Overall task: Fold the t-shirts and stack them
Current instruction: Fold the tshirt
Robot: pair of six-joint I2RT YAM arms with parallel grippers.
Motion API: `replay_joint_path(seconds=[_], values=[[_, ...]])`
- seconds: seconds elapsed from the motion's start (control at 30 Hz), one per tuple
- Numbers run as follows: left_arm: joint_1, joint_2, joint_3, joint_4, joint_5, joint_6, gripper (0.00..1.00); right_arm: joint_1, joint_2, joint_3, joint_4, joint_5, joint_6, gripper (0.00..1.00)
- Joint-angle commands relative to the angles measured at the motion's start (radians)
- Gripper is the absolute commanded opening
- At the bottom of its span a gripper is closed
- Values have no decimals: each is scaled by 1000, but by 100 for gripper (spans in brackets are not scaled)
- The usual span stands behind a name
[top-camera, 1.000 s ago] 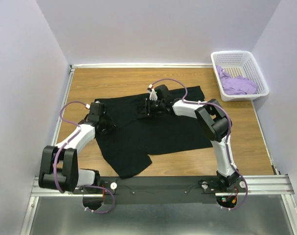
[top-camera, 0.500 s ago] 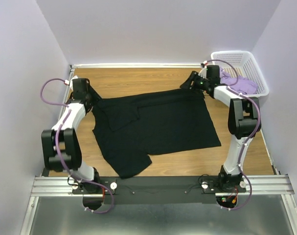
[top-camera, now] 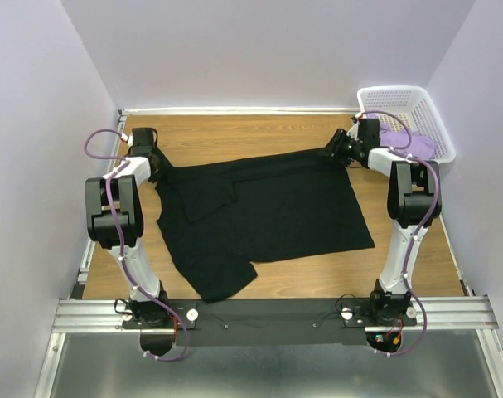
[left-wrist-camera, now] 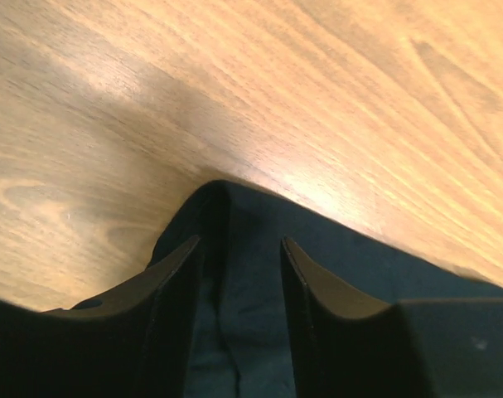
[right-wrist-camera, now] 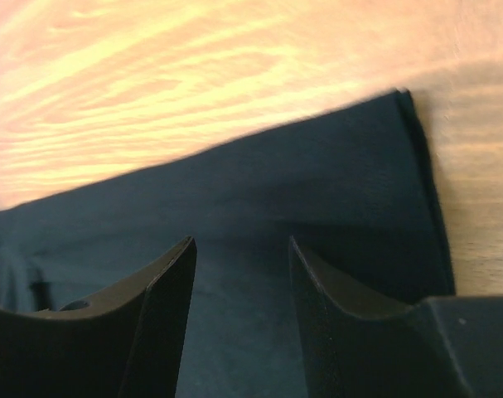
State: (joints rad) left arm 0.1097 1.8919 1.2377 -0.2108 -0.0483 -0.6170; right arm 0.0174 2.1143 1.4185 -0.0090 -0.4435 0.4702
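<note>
Left gripper [top-camera: 157, 162] and right gripper [top-camera: 335, 152] hover at the two far corners of the black t-shirt [top-camera: 268, 207], spread on the table [top-camera: 234, 133] and partly folded, while the lavender t-shirt [top-camera: 408, 143] lies crumpled in the white basket [top-camera: 396, 89]. From the left wrist, the fingers [left-wrist-camera: 172, 274] stand parted, the shirt's corner loose between them. From the right wrist, the jaws are likewise parted over flat cloth, so folding likely needs each claw to close on its corner first.
</note>
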Motion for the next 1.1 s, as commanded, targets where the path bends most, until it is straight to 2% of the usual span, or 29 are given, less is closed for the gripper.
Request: replay_joint_path(seconds=[0.0, 0.07, 0.17, 0.3, 0.37, 0.57, 0.67, 0.7, 0.8, 0.93, 0.97, 1.07], values=[[13, 61, 42, -10, -16, 20, 47, -5, 53, 20, -26, 57, -21, 56], [21, 88, 62, -21, -16, 25, 42, -7, 64, 14, -26, 69, -21, 56], [38, 147, 86, -33, -22, 28, 20, -11, 70, -10, -26, 112, -18, 56], [48, 185, 163, -79, -27, 33, 5, -36, 49, -76, -28, 167, 1, 56], [51, 199, 190, -104, -57, 37, 1, -43, 36, -104, -31, 193, 10, 56], [79, 200, 210, -121, -55, 43, 0, -56, -33, -159, -51, 207, -8, 56], [76, 161, 200, -108, -26, 42, 9, -42, -69, -142, -78, 189, -59, 56], [77, 135, 198, -102, -16, 43, 21, -36, -79, -130, -88, 195, -73, 56], [67, 69, 198, -102, -16, 54, 38, -19, -119, -101, -121, 193, -145, 56], [58, -33, 172, -105, -57, 68, 64, 103, -175, -61, -169, 270, -304, 56], [58, -80, 164, -107, -73, 72, 68, 128, -183, -53, -177, 316, -338, 56], [25, -154, 109, -108, -108, 88, 70, 225, -201, -29, -197, 341, -491, 56]])
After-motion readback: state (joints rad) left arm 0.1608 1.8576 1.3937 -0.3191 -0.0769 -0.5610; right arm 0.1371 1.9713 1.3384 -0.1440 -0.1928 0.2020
